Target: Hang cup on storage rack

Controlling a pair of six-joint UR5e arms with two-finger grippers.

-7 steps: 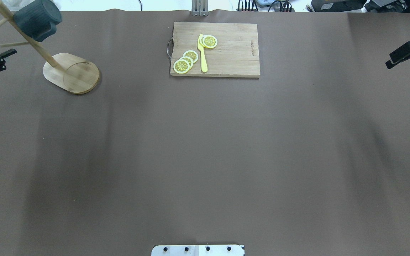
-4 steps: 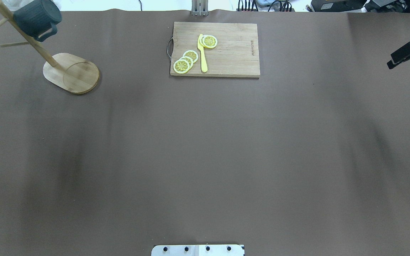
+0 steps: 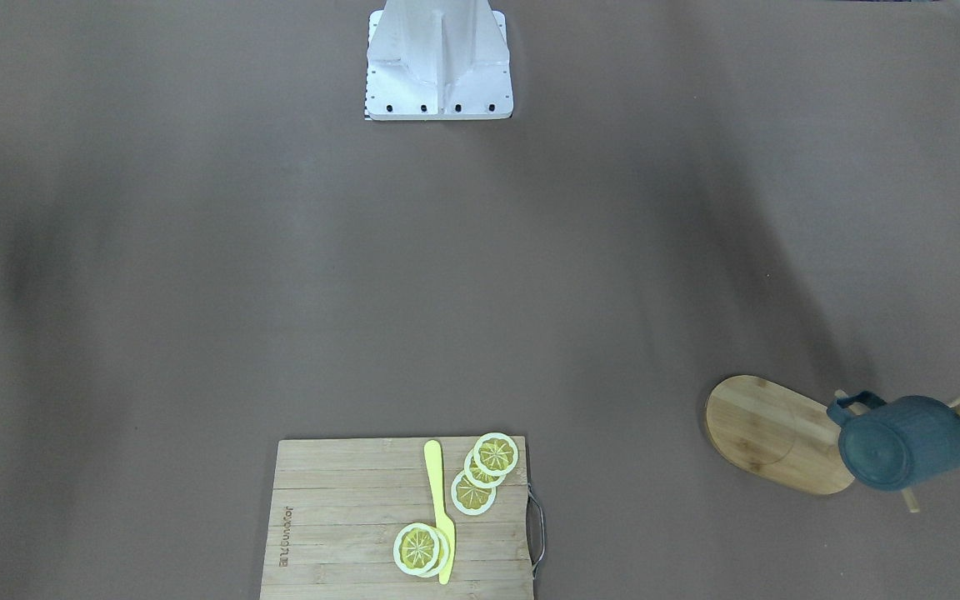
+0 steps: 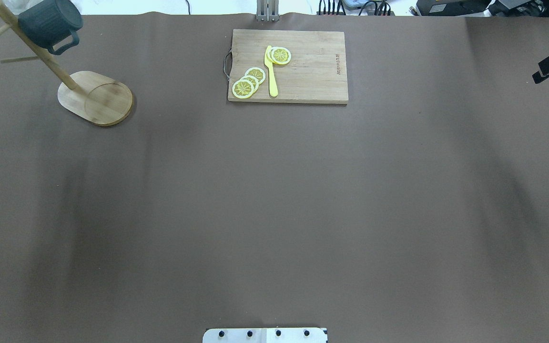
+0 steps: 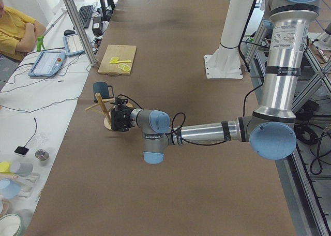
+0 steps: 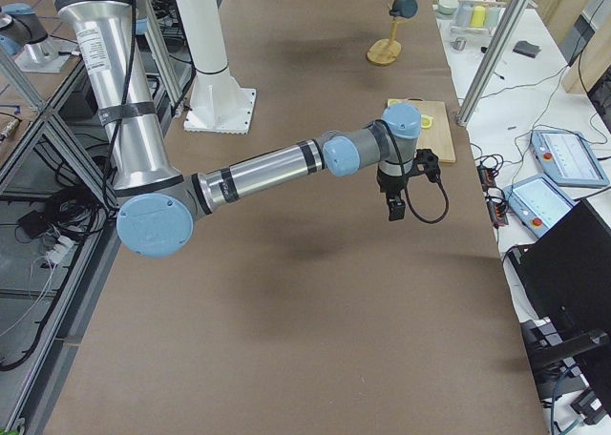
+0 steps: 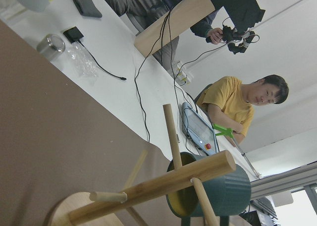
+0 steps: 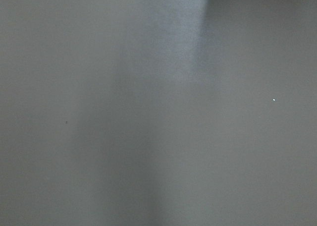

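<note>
The dark teal cup (image 4: 50, 24) hangs upside down over a peg of the bamboo storage rack (image 4: 96, 97) at the table's far left. The front view shows the cup (image 3: 901, 442) free of any gripper, over the rack's oval base (image 3: 772, 433). The left wrist view looks up at the rack's post (image 7: 153, 186) and the cup's yellow inside (image 7: 218, 191). My left gripper (image 5: 118, 119) shows only in the exterior left view, close beside the rack; it is open. My right gripper (image 4: 539, 77) is at the right edge, fingers apart and empty.
A rectangular wooden cutting board (image 4: 312, 71) with lemon slices (image 4: 248, 81) and a yellow knife (image 4: 270, 71) lies at the far middle. The robot's white base plate (image 4: 265, 335) is at the near edge. Operators sit beyond the far table edge.
My open left gripper has drawn back out of the overhead view. The cup has swung and settled on its peg. My right gripper has moved further toward the right edge.
</note>
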